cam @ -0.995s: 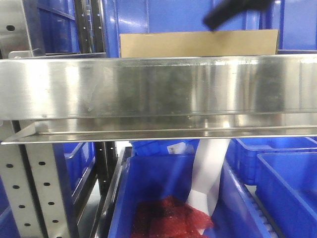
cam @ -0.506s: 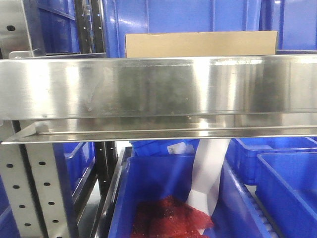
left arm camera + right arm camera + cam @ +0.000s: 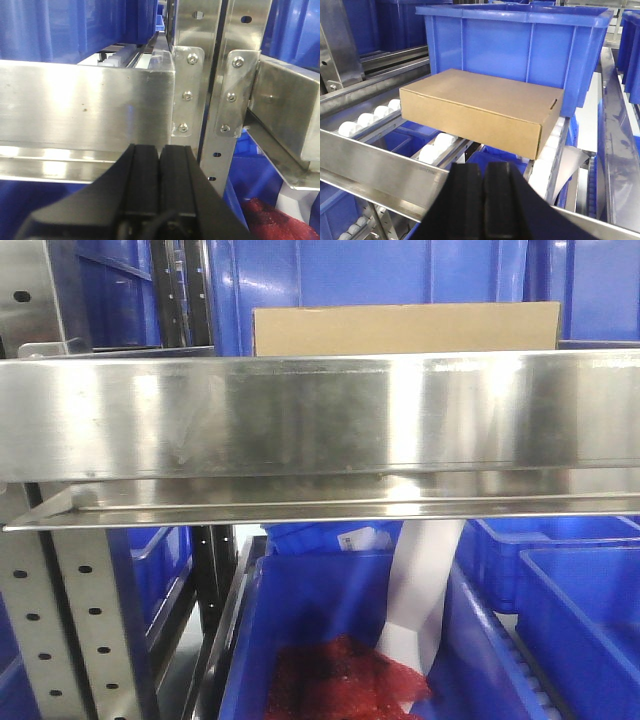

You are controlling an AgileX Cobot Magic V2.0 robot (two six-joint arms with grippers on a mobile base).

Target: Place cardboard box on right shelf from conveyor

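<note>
The plain tan cardboard box (image 3: 405, 330) lies flat on the white rollers of the right shelf, behind its shiny steel front lip (image 3: 300, 415). In the right wrist view the box (image 3: 480, 107) rests just in front of a large blue bin (image 3: 515, 40). My right gripper (image 3: 483, 167) is shut and empty. It hangs clear of the box, at the near side of the shelf lip (image 3: 375, 162). My left gripper (image 3: 160, 147) is also shut and empty, facing a steel lip (image 3: 85, 107) to the left of the uprights. The conveyor is out of view.
Perforated steel uprights (image 3: 215, 75) stand between the racks, and one shows at the lower left (image 3: 60, 610). Below the shelf are blue bins (image 3: 330, 610), one holding red mesh material (image 3: 340, 680), with a white sheet (image 3: 420, 590) hanging down. White rollers (image 3: 365, 120) line the shelf.
A black gripper part seen above the box's right end a second ago has left the front view. The box's left edge sits slightly further right; it has been still for half a second.
</note>
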